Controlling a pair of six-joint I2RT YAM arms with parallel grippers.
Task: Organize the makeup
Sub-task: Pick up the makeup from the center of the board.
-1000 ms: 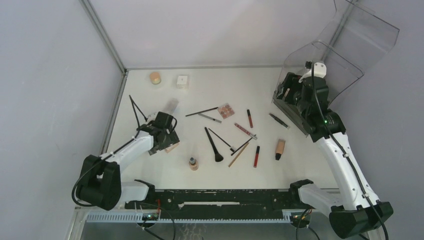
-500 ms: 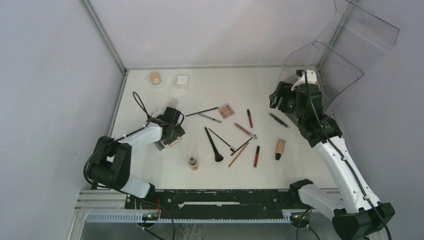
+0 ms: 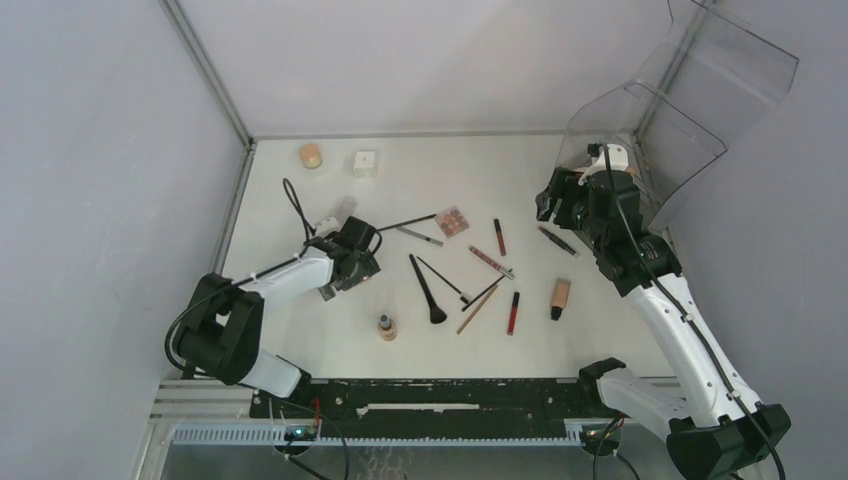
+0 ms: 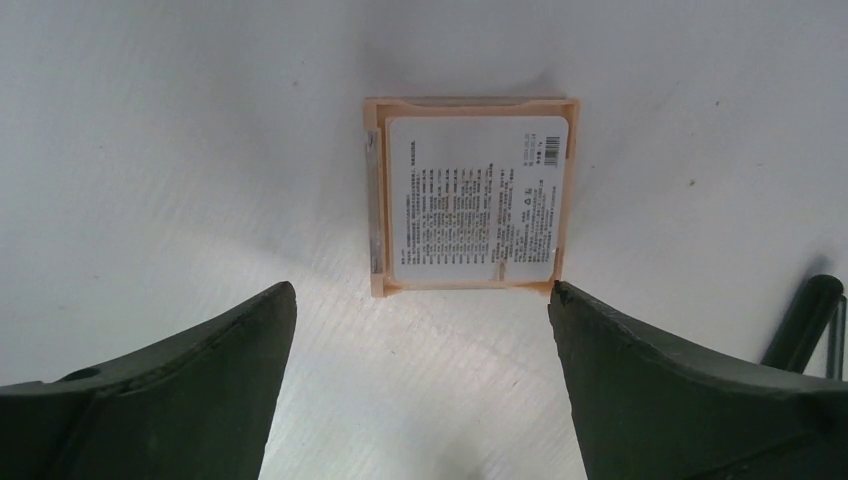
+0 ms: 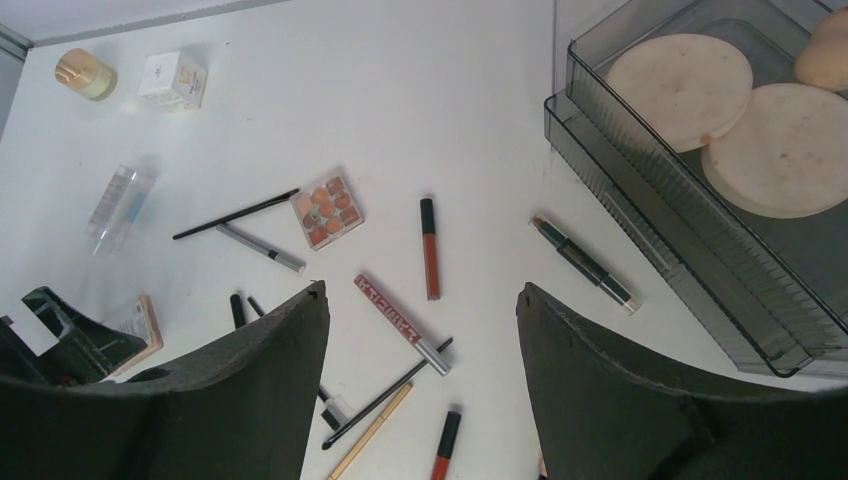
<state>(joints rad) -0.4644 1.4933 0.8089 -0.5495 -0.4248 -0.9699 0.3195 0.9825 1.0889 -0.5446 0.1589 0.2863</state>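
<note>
Both arms have shifted in the last second. The left gripper (image 4: 420, 300) has travelled rightwards over the table (image 3: 290, 320), and the right gripper (image 5: 420, 300) has come out of the organizer box (image 5: 640, 230) toward the middle.

The left gripper's claw is spread wide and holds nothing. A square peach compact (image 4: 470, 190) lies flat on the table with its printed label up, just beyond the fingertips. It is not centred: the finger on the right of the wrist view is almost at the compact's near corner, while the other finger is well apart from it.

I judge that the step in hand is to take this compact. To do it well, the claw should slide a little toward that near finger until both edges lie inside, then advance and go down before closing. The compact looks thin, so the pads must come nearly to the table.

The right gripper's claw is also spread and empty, beside the box.

Counting from the left:
- one round beige jar (image 3: 311, 155)
- one white cube jar (image 3: 365, 163)
- one clear tube (image 5: 118, 200)
- the one compact
- one small standing bottle (image 3: 386, 326)
- three thin black sticks (image 3: 405, 223)
- one grey pencil (image 5: 262, 247)
- one broad black brush (image 3: 424, 288)
- one pink palette (image 5: 327, 210)
- one wooden pencil (image 3: 478, 311)
- one patterned gloss tube (image 5: 400, 322)
- two red lip tubes (image 5: 429, 248)
- one dark pencil (image 5: 585, 263)
- one lying tan bottle (image 3: 560, 297)

In the box there are two round beige discs (image 5: 680, 90), and part of a peach makeup sponge shows at the edge.
</note>
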